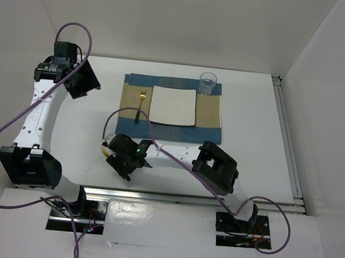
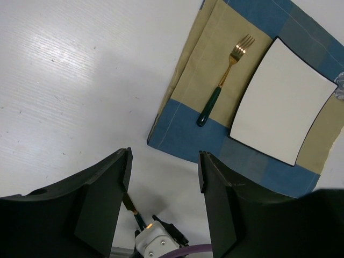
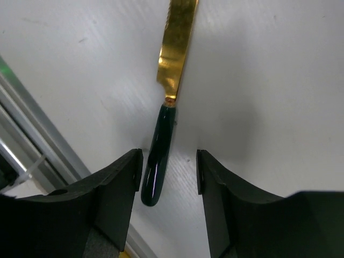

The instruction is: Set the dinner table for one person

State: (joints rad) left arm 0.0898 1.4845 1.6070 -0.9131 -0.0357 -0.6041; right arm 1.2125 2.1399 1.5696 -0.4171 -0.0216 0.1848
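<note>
The dinner table (image 1: 254, 154) is a white tabletop. On it lies a blue-and-tan placemat (image 1: 214, 118) bearing a square white plate (image 1: 172, 106), a gold fork (image 1: 140, 103) with a dark green handle left of the plate, and a glass (image 1: 207, 83) at the far right corner. A knife (image 3: 171, 91) with a gold blade and dark green handle lies on the bare table near the front edge. My right gripper (image 3: 169, 161) is open, low over the knife handle, which lies between the jaws by the left finger. My left gripper (image 2: 164, 161) is open and empty, raised at the left.
A metal rail (image 3: 37, 129) runs along the table's front edge just beside the knife handle. White walls enclose the table on three sides. The left wrist view shows the fork (image 2: 223, 88), plate (image 2: 285, 105) and placemat (image 2: 188, 129) from above.
</note>
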